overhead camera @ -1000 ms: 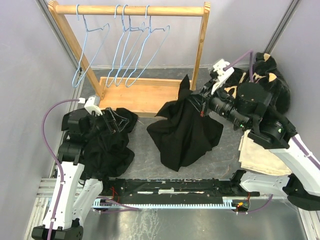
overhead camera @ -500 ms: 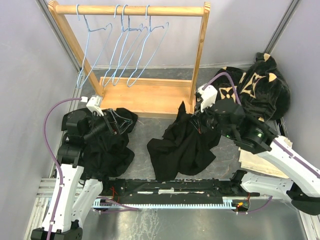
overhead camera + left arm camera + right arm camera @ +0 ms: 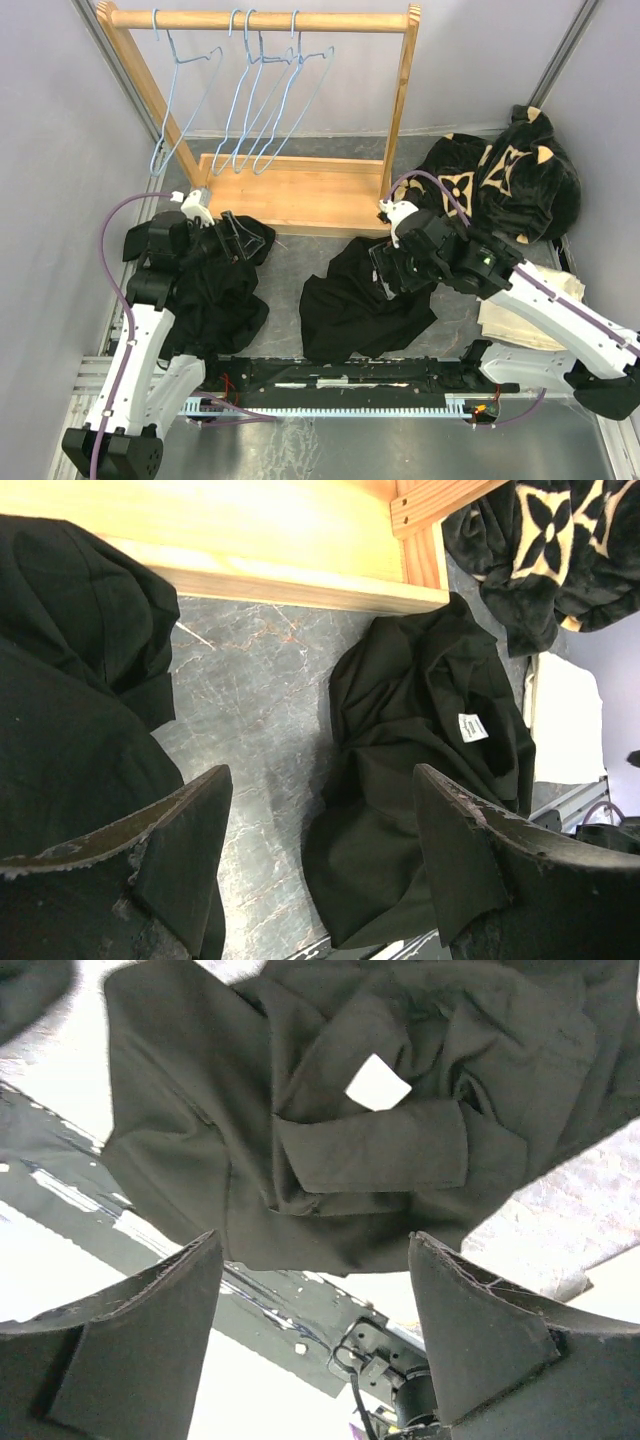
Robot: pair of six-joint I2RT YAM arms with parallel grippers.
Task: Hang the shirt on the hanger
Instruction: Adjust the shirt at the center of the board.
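One black shirt [image 3: 352, 312], crumpled heap, white tag [image 3: 472, 727] showing.

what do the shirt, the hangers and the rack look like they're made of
Shirt: soft matte black cloth, maybe a cotton knit; it slumps into loose crumpled folds. Hangers: thin light-blue wire, probably coated metal, going by the slim bent outline. Rack: pale unpainted wood, with grain showing.
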